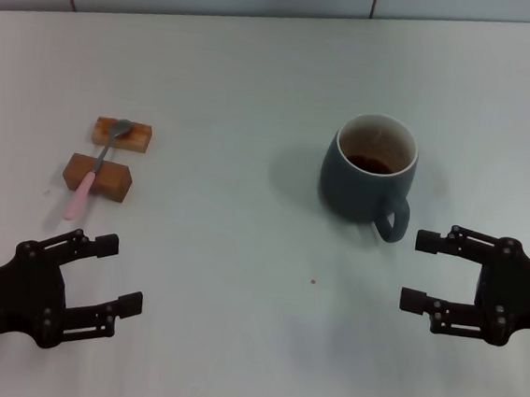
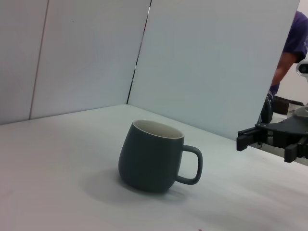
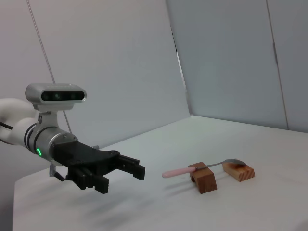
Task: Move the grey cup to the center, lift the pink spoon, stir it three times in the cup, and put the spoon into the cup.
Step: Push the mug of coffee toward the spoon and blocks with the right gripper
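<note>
1. One rounded dark blue-grey ceramic mug, the grey cup (image 1: pixel 369 171), upright on the white table (image 1: pixel 238 280), right of the middle in the head view; thin pale rim, dark brown inside, loop handle turned toward the near edge and the robot's right.
2. One small slim spoon with a pale pink handle and grey metal bowl, the pink spoon (image 1: pixel 95 169), well apart from the cup on the left side of the table.
3. Two brown wooden blocks: the far block (image 1: pixel 122 133) under the spoon's metal bowl, the near block (image 1: pixel 97 177) under the handle; pink tip sticking out past the near block toward the near edge, raised off the table in the right wrist view.
4. Two black grippers, both low over the near part of the table and holding nothing.
5. Left gripper (image 1: pixel 112 274) at the near left, nearer than the blocks, fingers spread apart with a clear gap between them; not touching the spoon.
6. Right gripper (image 1: pixel 419 271) at the near right, just beside the cup's handle but apart from it, fingers spread wide and pointing toward the table's middle.
7. Same cup (image 2: pixel 150 156) in the left wrist view, handle toward the right gripper (image 2: pixel 265 145) off to the side.
8. One small dark speck (image 1: pixel 312 281) on the table nearer than the cup.
</note>
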